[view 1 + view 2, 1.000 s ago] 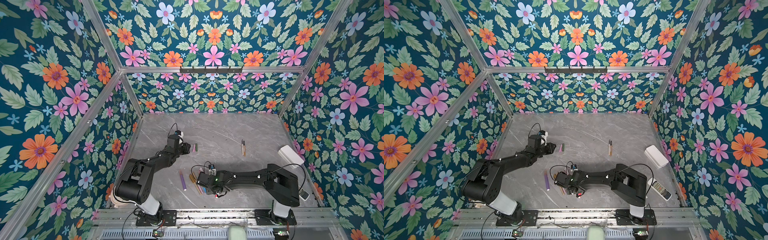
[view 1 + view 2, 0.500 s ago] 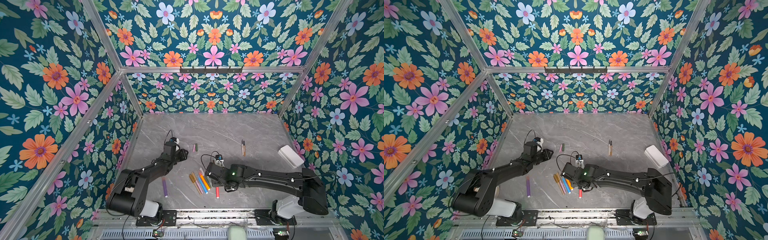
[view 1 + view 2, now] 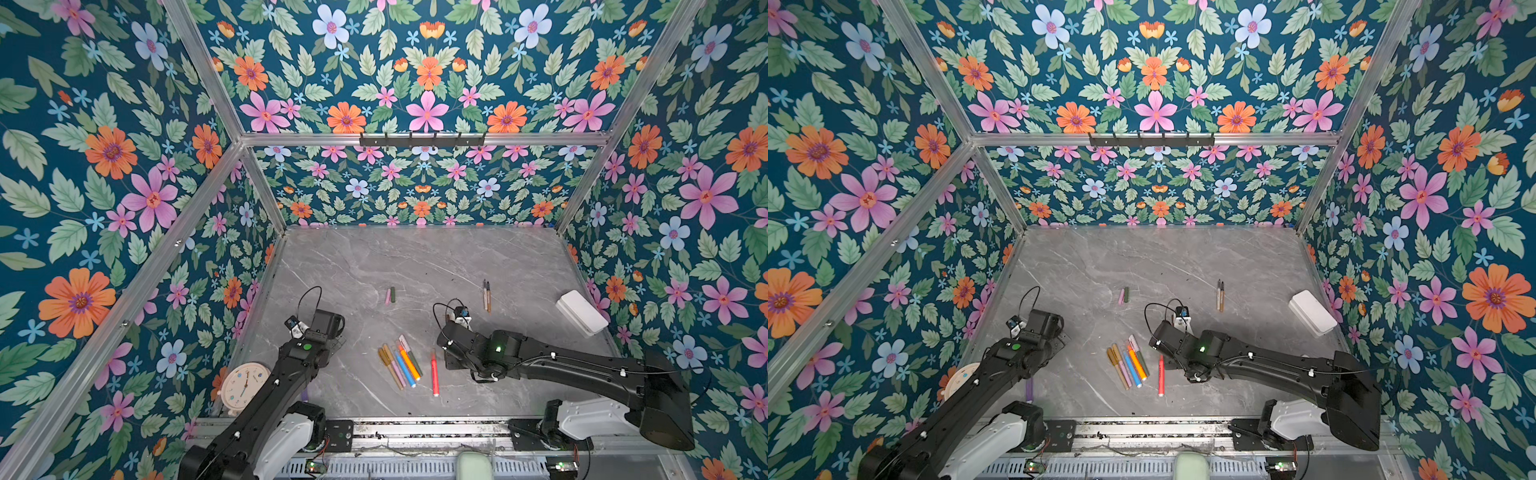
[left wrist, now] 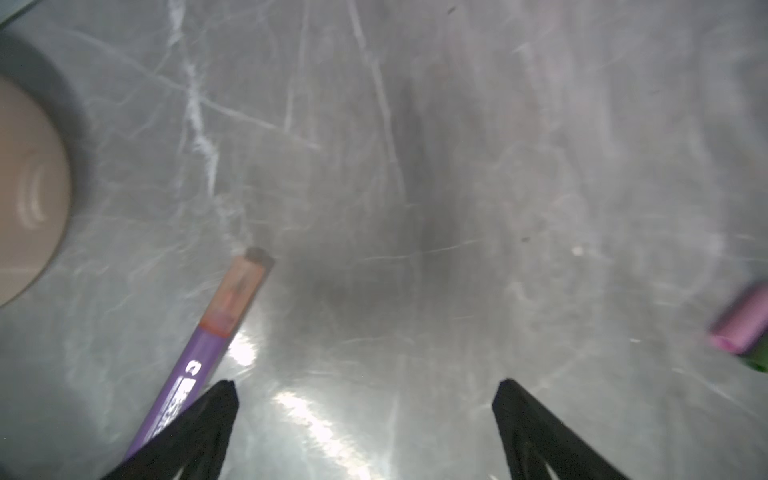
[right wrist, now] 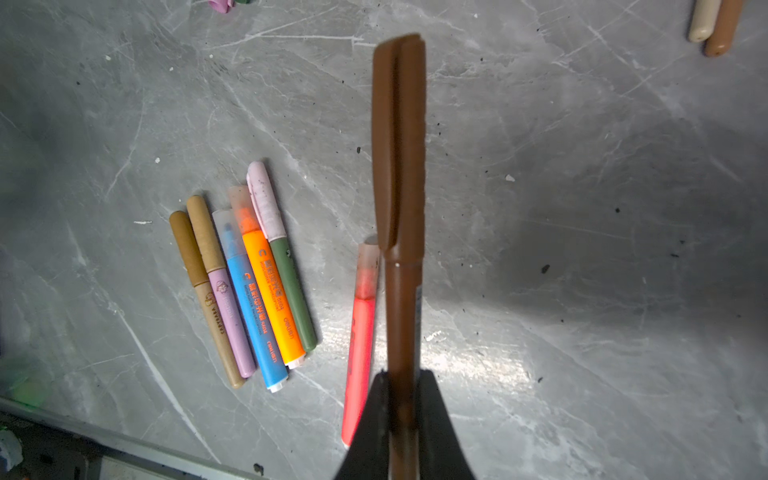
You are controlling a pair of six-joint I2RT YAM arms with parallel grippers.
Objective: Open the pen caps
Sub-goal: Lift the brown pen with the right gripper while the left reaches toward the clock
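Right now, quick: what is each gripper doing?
Left gripper: jaws open, holding nothing.
Right gripper: jaws shut on the brown pen, cap on.

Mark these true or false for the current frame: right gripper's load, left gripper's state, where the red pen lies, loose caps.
1. The right gripper is shut on a brown pen whose cap is on. True.
2. The left gripper is clamped on the purple pen. False: its jaws stand wide open, and the capped purple pen lies on the table by one finger.
3. The red pen lies inside the five-pen cluster. False: it lies apart, on the side of the cluster nearer the right arm.
4. A pink cap and a green cap lie loose side by side. True.
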